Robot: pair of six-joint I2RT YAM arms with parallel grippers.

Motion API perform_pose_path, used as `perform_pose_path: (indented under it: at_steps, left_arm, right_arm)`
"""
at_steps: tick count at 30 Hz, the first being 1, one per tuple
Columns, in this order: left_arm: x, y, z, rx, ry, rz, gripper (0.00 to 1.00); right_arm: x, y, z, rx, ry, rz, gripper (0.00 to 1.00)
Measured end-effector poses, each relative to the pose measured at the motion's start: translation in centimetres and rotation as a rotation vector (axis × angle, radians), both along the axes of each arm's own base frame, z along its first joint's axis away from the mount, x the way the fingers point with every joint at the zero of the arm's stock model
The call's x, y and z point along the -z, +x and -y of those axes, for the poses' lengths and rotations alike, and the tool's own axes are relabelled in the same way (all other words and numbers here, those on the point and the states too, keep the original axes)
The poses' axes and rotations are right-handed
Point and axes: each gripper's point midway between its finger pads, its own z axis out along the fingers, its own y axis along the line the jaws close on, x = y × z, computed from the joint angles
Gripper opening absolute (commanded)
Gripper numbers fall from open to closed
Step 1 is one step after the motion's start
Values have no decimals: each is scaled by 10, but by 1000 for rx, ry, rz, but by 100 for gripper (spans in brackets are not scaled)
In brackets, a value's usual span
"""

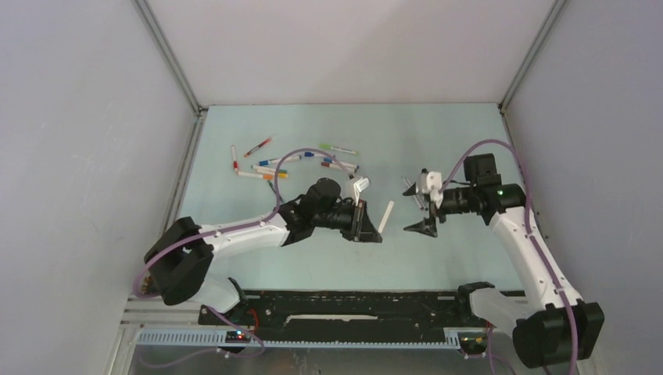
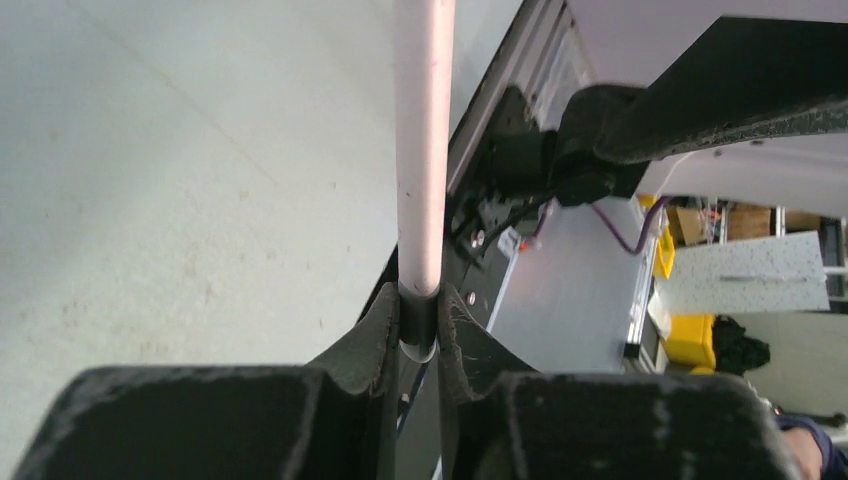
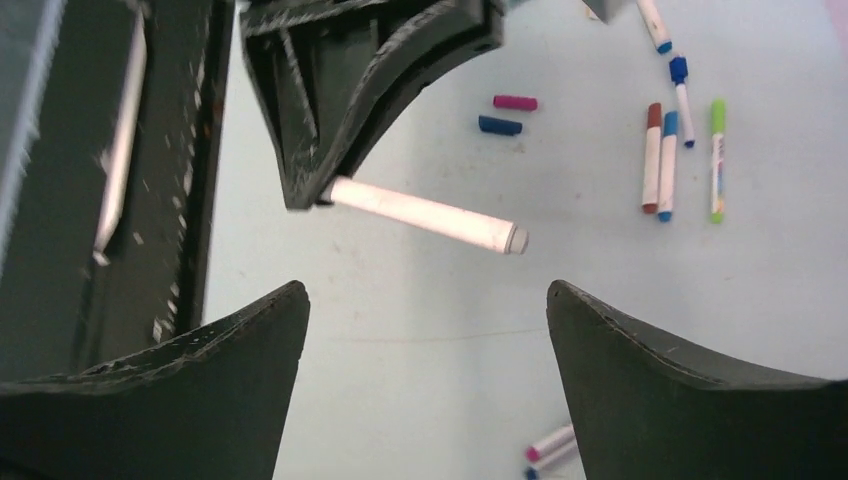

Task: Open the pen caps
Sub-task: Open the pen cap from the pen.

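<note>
Left black gripper (image 2: 418,330) clamps one end of a slim white pen barrel (image 2: 424,150) above the pale green table (image 1: 438,141). Right gripper (image 3: 425,292) faces its free tip, jaws spread wide. Farther back lie loose pink and blue caps (image 3: 515,102) and scattered white-barrelled pens (image 1: 270,166).

A pale blue-green bench (image 1: 438,141) lies inside a white enclosure. It has a left wall (image 1: 78,117) and a back wall (image 1: 352,47), joined by an aluminium corner post (image 1: 168,55). A slotted grey cable duct (image 1: 313,337) runs along the near edge. Beyond the bench (only the left wrist view catches this) stand yellow crates (image 2: 690,340), a cardboard box (image 2: 688,222) and a white speckled board (image 2: 745,275).
</note>
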Motion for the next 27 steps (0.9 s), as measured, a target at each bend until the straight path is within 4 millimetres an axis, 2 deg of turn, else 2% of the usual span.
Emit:
perform_pose_path:
  at_steps: [5, 10, 16, 22, 27]
  left_arm:
    - [18, -18, -12, 69, 75, -57, 0]
    - [26, -28, -17, 114, 104, -95, 0]
    - [28, -35, -17, 149, 102, -123, 0]
    - [30, -41, -17, 180, 100, -143, 0]
    - [34, -47, -15, 208, 103, -163, 0]
  right_arm:
    - [16, -30, -14, -202, -185, 210, 87]
    - [38, -47, -29, -392, -340, 296, 76]
    - [66, -48, -34, -495, -498, 341, 68]
    - [75, -46, -39, -529, -567, 385, 62]
    - [81, -46, -43, -553, -597, 394, 51]
